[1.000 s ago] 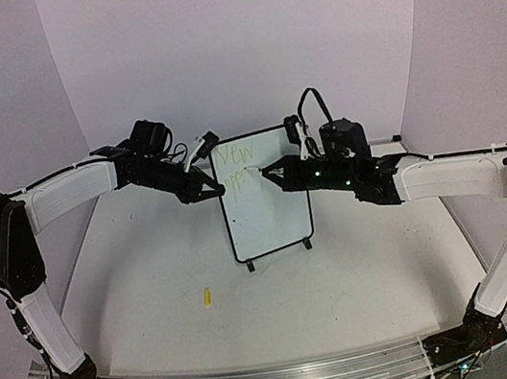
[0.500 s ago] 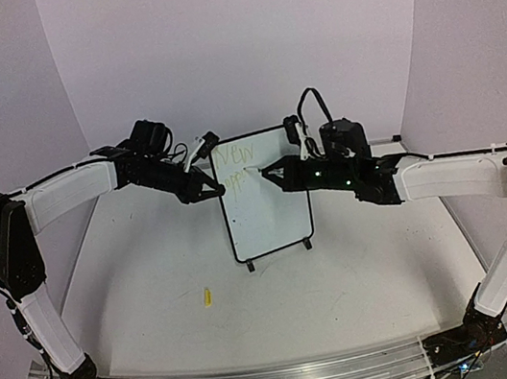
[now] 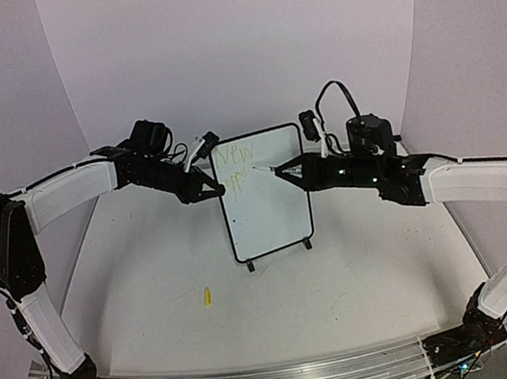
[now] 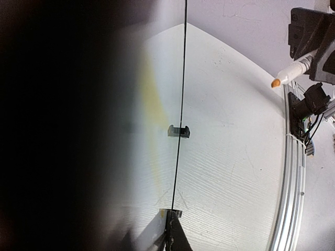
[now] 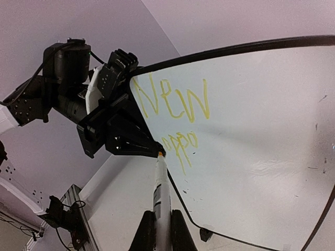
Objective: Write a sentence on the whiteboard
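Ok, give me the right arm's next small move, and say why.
Probably ease the tip of the marker in the right tool onto the whiteboard, just right of "oppo". The sentence looks unfinished there, the left wrist view shows the tip off the surface, and the left tool grips the board's edge.

We count: one whiteboard [image 3: 267, 211], two feet [image 3: 250, 267] on it, two yellow words [image 5: 172, 99], one marker [image 5: 161, 201], one yellow cap [image 3: 207, 297], one left claw [image 3: 218, 191], one right claw [image 3: 280, 170].
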`<state>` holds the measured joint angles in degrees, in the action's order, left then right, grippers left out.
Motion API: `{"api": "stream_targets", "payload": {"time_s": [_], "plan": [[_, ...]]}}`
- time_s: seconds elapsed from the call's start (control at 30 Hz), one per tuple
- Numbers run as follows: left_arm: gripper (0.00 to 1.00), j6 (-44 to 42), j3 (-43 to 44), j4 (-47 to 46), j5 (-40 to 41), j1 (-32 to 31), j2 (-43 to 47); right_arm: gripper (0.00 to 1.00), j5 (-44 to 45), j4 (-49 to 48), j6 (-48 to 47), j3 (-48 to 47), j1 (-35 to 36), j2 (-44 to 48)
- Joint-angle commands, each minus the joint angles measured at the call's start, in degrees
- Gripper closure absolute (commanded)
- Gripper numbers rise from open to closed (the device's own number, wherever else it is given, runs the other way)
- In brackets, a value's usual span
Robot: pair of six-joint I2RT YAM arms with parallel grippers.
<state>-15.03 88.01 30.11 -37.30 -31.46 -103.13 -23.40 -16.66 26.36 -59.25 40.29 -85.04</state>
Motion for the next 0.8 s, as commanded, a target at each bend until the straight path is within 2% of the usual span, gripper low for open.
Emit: {"api": "stream_targets", "payload": {"time_s": [0.0, 0.77], "plan": [[1.00, -2.12, -0.88, 4.79, 4.41, -0.18, 1.84, 1.00, -5.29, -1.64, -0.88, 1.63, -2.21, 1.96], [1.00, -2.37, -0.81, 4.80, 4.58, -0.18, 1.53, 1.00, -2.65, -1.71, -2.44, -5.25, -2.37, -5.84]]}}
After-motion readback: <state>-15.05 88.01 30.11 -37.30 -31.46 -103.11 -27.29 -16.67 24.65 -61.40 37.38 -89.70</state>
